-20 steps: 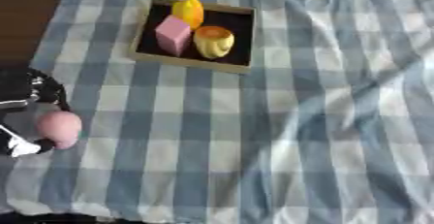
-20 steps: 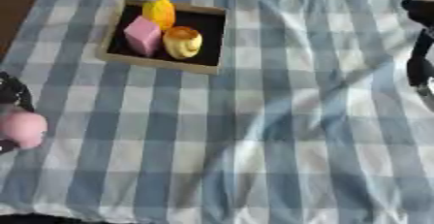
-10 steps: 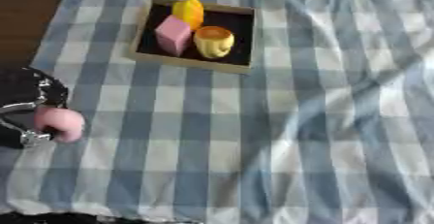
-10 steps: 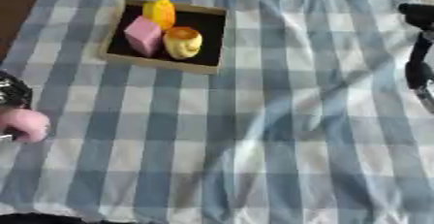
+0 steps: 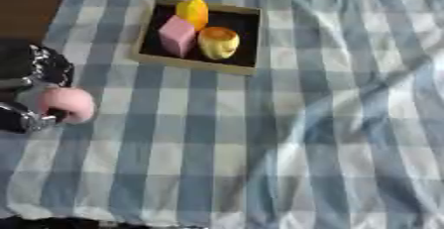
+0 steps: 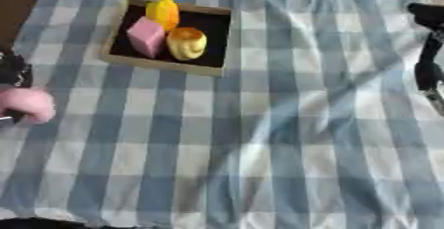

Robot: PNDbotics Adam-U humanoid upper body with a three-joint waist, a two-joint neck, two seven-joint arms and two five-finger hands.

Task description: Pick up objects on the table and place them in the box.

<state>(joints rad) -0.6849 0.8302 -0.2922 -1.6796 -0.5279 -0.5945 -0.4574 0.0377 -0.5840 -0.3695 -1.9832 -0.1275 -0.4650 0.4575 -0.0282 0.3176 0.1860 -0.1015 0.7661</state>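
Note:
A shallow box [image 5: 152,59] with a black floor and wooden rim lies at the upper left on the checked cloth. It holds a pink block [image 5: 178,35], an orange-yellow piece [image 5: 193,11] and a yellow rounded piece [image 5: 218,42]. My left hand [image 5: 26,84] is at the left edge, its fingers curled round a pink soft ball [image 5: 68,104] held just above the cloth. My right hand [image 6: 427,69] hangs at the right edge, seen only in the right eye view; its fingers are not clear.
A blue-and-white checked cloth [image 5: 286,134] with folds covers the table. A strip of dark brown table [image 5: 30,0] shows at the upper left corner.
My left hand has lifted the pink ball and carried it a little up and to the right, toward the box. The right hand has stayed in place.

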